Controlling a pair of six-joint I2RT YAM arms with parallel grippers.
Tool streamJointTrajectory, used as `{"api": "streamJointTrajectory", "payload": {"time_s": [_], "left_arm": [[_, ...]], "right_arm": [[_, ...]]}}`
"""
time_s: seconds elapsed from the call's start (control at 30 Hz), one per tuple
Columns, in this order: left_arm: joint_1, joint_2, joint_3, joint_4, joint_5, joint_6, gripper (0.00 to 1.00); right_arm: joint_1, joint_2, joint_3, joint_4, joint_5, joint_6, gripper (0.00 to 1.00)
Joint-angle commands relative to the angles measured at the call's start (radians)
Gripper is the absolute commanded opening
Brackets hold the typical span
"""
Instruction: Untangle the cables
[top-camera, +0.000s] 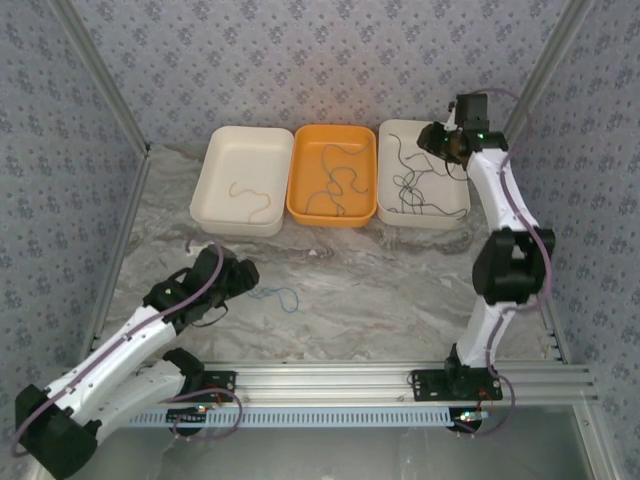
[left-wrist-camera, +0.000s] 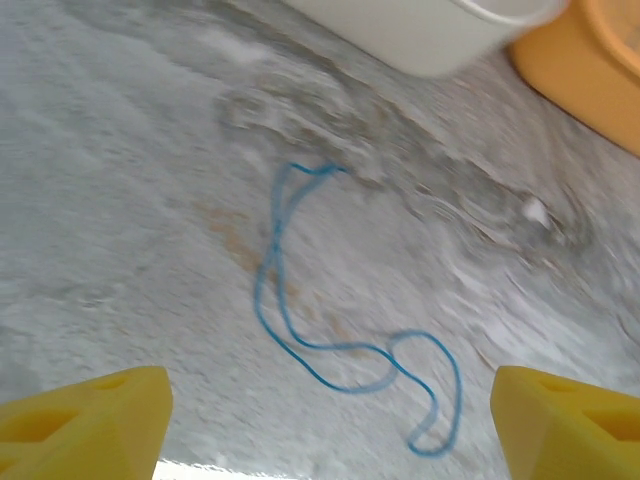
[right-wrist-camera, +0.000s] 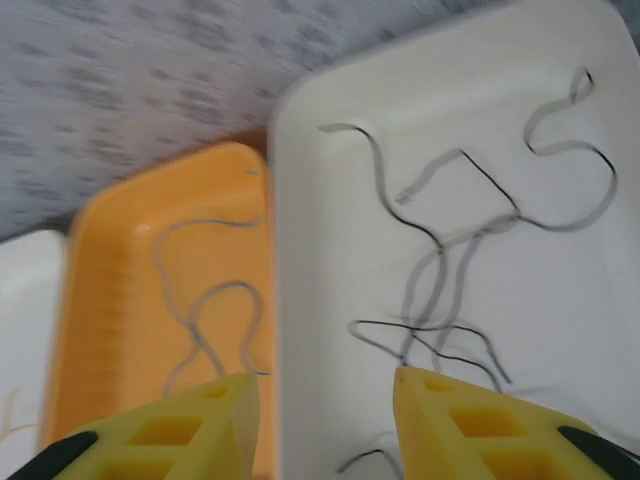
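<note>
**Blue cable on the counter, the others in trays**

Nearest us, the left gripper (top-camera: 243, 277) hovers low, jaws spread wide and empty. The blue cable (left-wrist-camera: 272, 250) lies curled on the counter (top-camera: 380, 280) just ahead of it. Farther back, a tan cable (top-camera: 250, 195) sits in the left white tray (top-camera: 215, 170) and a dark cable (top-camera: 335, 175) in the orange tray (top-camera: 300, 205). The right gripper (right-wrist-camera: 322, 380) is parted, holding nothing, over the black cables (top-camera: 408, 185) tangled in the right white tray (top-camera: 455, 205).
</note>
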Motion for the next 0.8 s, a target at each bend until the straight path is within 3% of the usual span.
{"api": "streamJointTrajectory", "payload": {"time_s": [0.0, 0.1, 0.23, 0.33, 0.53, 0.77], "left_arm": [[0.131, 0.05, -0.01, 0.057, 0.166, 0.009, 0.83], [0.207, 0.148, 0.005, 0.133, 0.201, 0.074, 0.78], [0.224, 0.312, 0.047, 0.21, 0.234, 0.165, 0.41], [0.217, 0.377, 0.019, 0.262, 0.25, 0.197, 0.36], [0.21, 0.431, -0.003, 0.312, 0.199, 0.254, 0.44], [0.214, 0.574, 0.047, 0.349, 0.14, 0.276, 0.36]], "right_arm": [[0.143, -0.252, -0.24, 0.176, 0.053, -0.012, 0.41], [0.366, -0.407, -0.482, 0.249, 0.134, -0.011, 0.41], [0.652, -0.465, -0.754, 0.36, 0.224, 0.073, 0.4], [0.794, -0.428, -0.843, 0.415, 0.28, 0.13, 0.38], [0.893, -0.36, -0.873, 0.452, 0.291, 0.183, 0.37], [0.93, -0.317, -0.847, 0.46, 0.298, 0.207, 0.36]]}}
